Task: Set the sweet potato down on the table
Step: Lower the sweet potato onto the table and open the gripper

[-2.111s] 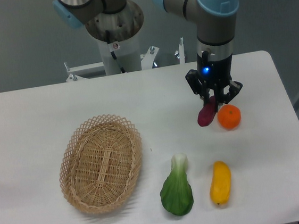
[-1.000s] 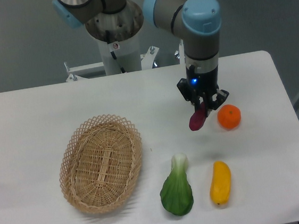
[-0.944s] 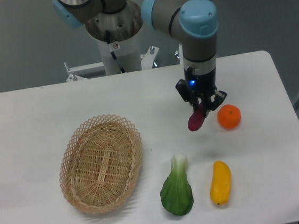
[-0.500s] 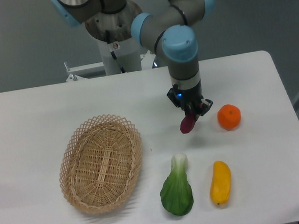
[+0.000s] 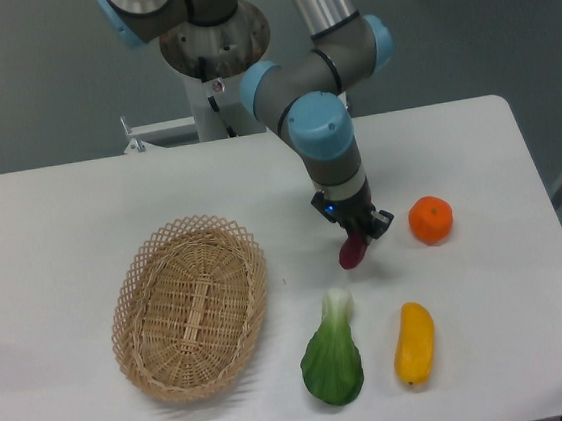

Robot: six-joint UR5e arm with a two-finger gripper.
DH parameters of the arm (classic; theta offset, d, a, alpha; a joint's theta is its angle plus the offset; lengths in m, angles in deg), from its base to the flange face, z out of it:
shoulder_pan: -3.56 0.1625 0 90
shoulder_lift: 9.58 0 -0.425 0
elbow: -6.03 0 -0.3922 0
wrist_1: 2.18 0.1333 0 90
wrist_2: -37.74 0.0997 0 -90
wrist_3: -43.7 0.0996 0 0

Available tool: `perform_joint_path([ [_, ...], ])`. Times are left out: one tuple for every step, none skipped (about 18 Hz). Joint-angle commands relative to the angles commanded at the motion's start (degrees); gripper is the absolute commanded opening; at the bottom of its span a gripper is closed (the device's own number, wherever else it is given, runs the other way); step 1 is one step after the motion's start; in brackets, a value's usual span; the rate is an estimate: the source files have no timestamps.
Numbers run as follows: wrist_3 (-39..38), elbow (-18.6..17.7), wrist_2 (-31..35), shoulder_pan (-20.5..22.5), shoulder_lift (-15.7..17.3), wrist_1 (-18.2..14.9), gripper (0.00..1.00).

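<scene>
One claw pinches the sweet potato, tip down just above the white surface, ready for release.

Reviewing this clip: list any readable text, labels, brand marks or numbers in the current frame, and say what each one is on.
No readable text anywhere in this frame.
Small white sticker with a red mark on the robot base: too small and blurred to read.
Gripper, sweet potato, wicker basket, orange, yellow vegetable, bok choy and table: no lettering visible.
</scene>
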Motion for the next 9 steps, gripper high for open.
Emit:
perform_joint_path([
  [0.00, 0.53, 0.00, 0.00, -0.44, 0.00, 0.18],
  [-0.09, 1.06, -0.09, 0.00, -0.62, -0.09, 0.18],
  [0.08, 1.59, -0.09, 0.09, -0.89, -0.09, 0.18],
  [0.26, 1.85, -0.09, 0.09, -1.41, 0.00, 0.18],
  [0.35, 2.20, -0.09, 0.09, -2.02, 0.00, 0.18],
  [0.35, 2.73, -0.09, 0.09, -2.47, 0.00, 0.18],
  [0.35, 2.91, -0.09, 0.09, -2.82, -0.09, 0.19],
  [0.35, 2.82, -0.09, 0.09, -2.91, -0.09, 0.22],
  [0.35, 2.74, -0.09, 0.09, -2.91, -0.17, 0.28],
])
